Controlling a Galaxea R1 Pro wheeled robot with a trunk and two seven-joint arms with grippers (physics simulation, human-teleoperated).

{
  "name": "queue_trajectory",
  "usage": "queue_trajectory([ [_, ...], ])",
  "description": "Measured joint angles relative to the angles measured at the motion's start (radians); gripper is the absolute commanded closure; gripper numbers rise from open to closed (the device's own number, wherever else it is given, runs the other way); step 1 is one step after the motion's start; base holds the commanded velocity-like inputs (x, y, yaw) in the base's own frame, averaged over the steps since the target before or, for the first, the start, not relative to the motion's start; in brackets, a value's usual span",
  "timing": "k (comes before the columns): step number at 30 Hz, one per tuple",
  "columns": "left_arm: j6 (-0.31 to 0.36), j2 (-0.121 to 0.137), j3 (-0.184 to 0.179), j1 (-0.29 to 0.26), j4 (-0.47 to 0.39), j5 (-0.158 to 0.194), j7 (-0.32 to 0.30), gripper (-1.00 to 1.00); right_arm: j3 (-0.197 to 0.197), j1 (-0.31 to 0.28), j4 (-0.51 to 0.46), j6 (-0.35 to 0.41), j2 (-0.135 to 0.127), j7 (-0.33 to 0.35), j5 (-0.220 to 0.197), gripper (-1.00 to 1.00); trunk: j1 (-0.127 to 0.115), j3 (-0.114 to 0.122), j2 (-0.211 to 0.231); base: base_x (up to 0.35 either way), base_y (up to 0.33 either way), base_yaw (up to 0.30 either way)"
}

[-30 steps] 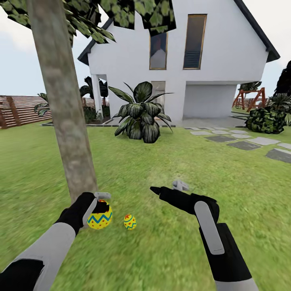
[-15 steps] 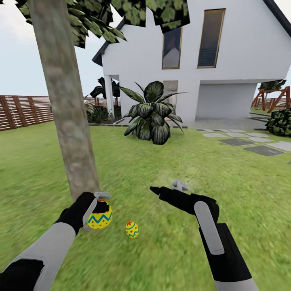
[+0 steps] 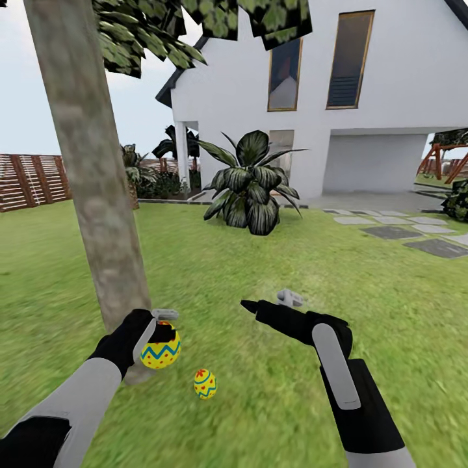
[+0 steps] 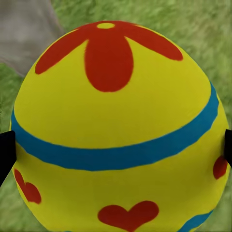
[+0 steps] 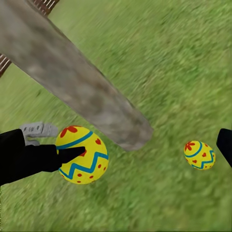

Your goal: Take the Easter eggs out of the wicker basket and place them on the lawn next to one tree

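Holding: my left pincer [image 3: 158, 328] pinches an egg [image 3: 160, 351] at its widest band, beside the tree [image 3: 97, 214].
Feel: probably light, smooth, slippery.
Second egg [image 3: 205, 383]: on lawn [image 3: 273, 260] nearby.
Right pincer [image 3: 270, 300]: spread, empty.

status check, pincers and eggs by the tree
Left pincer shut on egg beside tree. Right pincer open, empty. Second egg on lawn. Nothing in the way.

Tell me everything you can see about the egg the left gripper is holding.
The held egg is glossy yellow, with a blue zigzag and blue bands, a red flower on top and small red hearts lower down. The left gripper is shut on it, its dark fingers pressing opposite sides, holding it above the lawn close to the tree trunk's base. A second egg lies on the grass nearby, apart from it.
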Motion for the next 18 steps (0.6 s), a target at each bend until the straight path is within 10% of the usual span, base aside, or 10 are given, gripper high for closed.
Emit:
queue_trajectory([
  [18,0.000,0.000,0.002,0.000,0.000,0.004,0.000,1.00,-0.001,0.000,0.000,0.000,0.000,0.000,0.000,-1.00,0.000,0.016,0.000,0.252,-0.069,0.244],
])
